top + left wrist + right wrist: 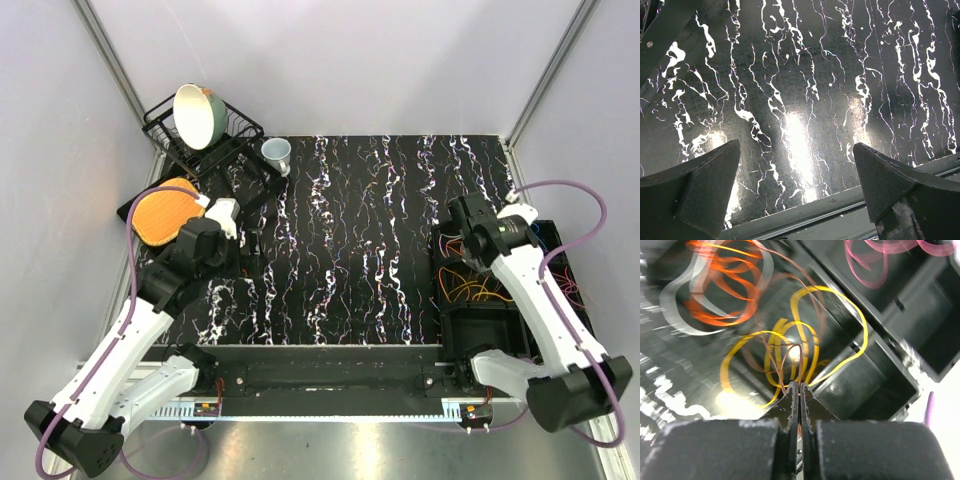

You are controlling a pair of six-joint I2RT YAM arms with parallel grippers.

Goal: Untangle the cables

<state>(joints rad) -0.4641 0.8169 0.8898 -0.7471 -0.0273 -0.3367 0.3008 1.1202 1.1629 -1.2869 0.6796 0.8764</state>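
The cables lie in loose loops in a black divided tray at the table's right side: orange and yellow ones, pink ones. In the right wrist view I see yellow loops, blurred orange loops, pink loops and a thin red-brown cable. My right gripper is shut on that red-brown cable, just above the tray. My left gripper is open and empty over the black marbled table, at the left side.
A black dish rack holding a green-and-cream bowl stands at the back left. A small white cup stands beside it. An orange round paddle lies at the left edge, behind my left arm.
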